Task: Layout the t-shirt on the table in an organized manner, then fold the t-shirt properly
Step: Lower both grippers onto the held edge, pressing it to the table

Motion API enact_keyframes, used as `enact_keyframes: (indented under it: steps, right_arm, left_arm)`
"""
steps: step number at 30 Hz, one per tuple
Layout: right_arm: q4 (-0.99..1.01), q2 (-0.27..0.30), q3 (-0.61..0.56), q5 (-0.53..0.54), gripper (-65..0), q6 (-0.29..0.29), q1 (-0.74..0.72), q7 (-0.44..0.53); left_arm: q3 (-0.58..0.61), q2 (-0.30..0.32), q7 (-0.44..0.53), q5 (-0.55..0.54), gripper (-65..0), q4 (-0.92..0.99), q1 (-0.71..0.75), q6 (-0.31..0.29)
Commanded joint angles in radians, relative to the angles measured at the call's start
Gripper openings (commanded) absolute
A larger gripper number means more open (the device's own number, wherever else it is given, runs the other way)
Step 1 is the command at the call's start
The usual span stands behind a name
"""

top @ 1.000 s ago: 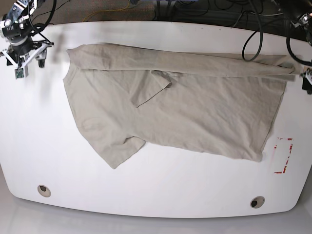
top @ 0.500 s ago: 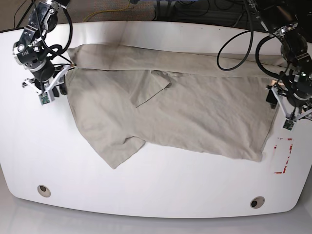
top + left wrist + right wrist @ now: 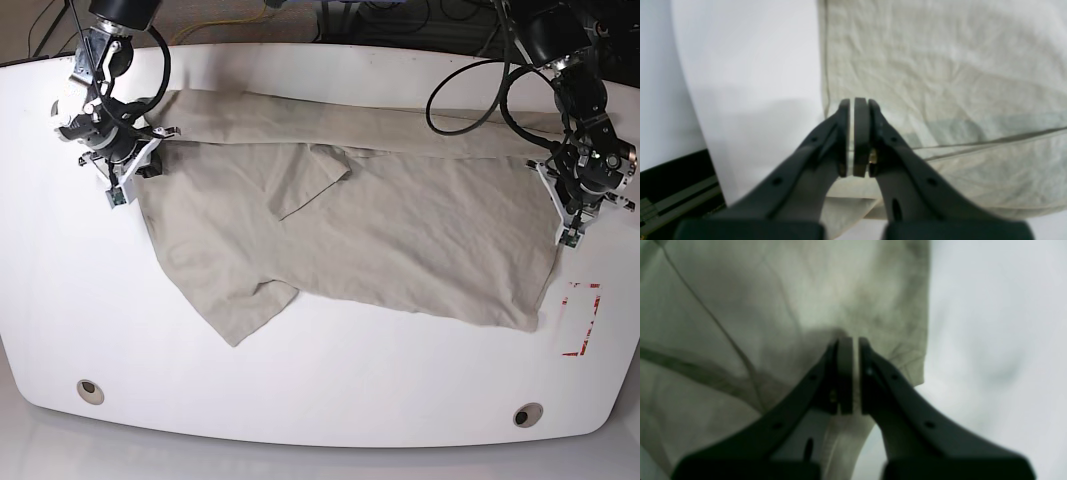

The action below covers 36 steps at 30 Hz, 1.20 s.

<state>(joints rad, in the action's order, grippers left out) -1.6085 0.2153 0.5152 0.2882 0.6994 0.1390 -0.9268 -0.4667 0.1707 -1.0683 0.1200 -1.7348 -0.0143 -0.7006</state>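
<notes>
Left tool [image 3: 858, 133]: dark grey, two fingers [image 3: 843, 133] pressed together around a thin pale strip, tips set just over the t-shirt's side edge.
T-shirt [image 3: 940, 73]: beige, wrinkled, filling the right of the frame; straight stitched hem runs vertically, a second seamed edge crosses lower right.
Worktop [image 3: 750, 83]: glossy white, bare at left, shadowed beneath the tool.
Dark floor strip: lower left corner.
</notes>
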Motion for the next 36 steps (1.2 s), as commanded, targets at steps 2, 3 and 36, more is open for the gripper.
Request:
enact_keyframes:
  steps: [2, 3, 36]
  right_arm:
    - [0.027, 0.026, 0.004, 0.007, -62.3, -0.001, -0.020, 0.016]
    - [0.040, 0.026, 0.004, 0.007, -62.3, -0.001, -0.025, 0.016]
    - [0.422, 0.215, -0.163, -0.059, -59.5, -0.001, -0.372, 0.160]
  left_arm:
    - [-0.004, 0.013, 0.017, 0.000, -65.0, -0.015, -0.003, 0.002]
    - [-0.004, 0.014, 0.017, 0.000, -65.0, -0.015, 0.004, 0.002]
    - [0.001, 0.008, 0.018, 0.000, -65.0, -0.021, 0.012, 0.002]
